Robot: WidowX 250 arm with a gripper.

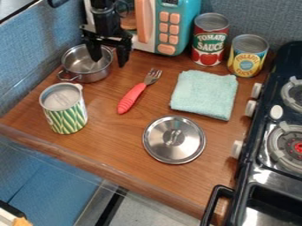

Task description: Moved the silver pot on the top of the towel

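Plainly apart, jaws straddle rim of silver pot (92,77).

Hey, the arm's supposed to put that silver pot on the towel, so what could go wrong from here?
The gripper has one finger inside the silver pot and one outside its wall, so a one-sided grip might let it tip when lifted. The red-handled fork lies between the pot and the folded towel; carried too low, the pot could knock it. The towel looks soft, so the pot may lean if set near its edge.
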